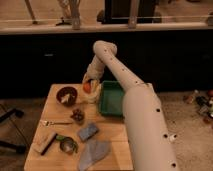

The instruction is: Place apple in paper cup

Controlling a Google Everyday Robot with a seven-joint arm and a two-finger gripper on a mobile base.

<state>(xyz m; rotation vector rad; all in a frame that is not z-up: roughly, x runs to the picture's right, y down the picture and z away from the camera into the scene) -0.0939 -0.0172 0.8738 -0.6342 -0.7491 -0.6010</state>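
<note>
My gripper is at the back of the wooden table, reaching down from the white arm that crosses the view from the lower right. It is shut on the apple, a small orange-red fruit. The apple hangs right over the paper cup, a short white cup between the dark red-brown bowl and the green tray. The gripper and the apple hide most of the cup's rim.
A fork, a small brown clump, a blue sponge, a grey cloth, a shiny metal cup and a wooden block lie on the table's front half. A dark cabinet stands behind the table.
</note>
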